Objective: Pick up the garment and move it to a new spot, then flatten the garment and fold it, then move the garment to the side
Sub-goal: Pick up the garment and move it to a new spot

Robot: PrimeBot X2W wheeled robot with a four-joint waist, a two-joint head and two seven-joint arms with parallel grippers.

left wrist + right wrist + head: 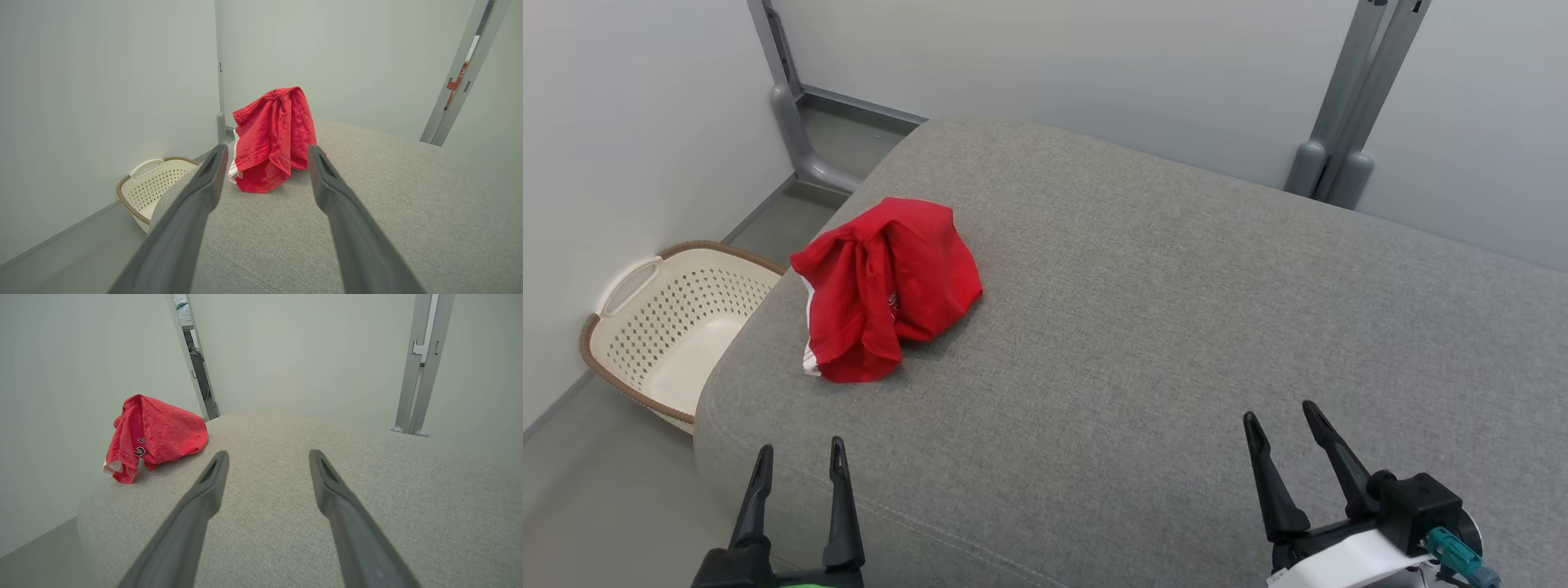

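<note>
Open cushion: grey cushion (1143, 327) is bare across its centre and right, ahead of the right pincer (1280, 412).
Ahead of left pincer (800, 447): crumpled red garment (890, 286), near the cushion's left edge.
Left side: wall (621, 122) close; basket (670, 318) on the floor beside the cushion.
Back: grey posts (1347, 106) against the wall.

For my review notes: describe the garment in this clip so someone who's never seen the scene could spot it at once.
A wide grey upholstered surface lies before the robot. Toward its left edge, near the cream perforated basket on the floor, sits the garment. It is a crumpled bright red heap with a sliver of white trim, unlike the grey and cream around it.
</note>
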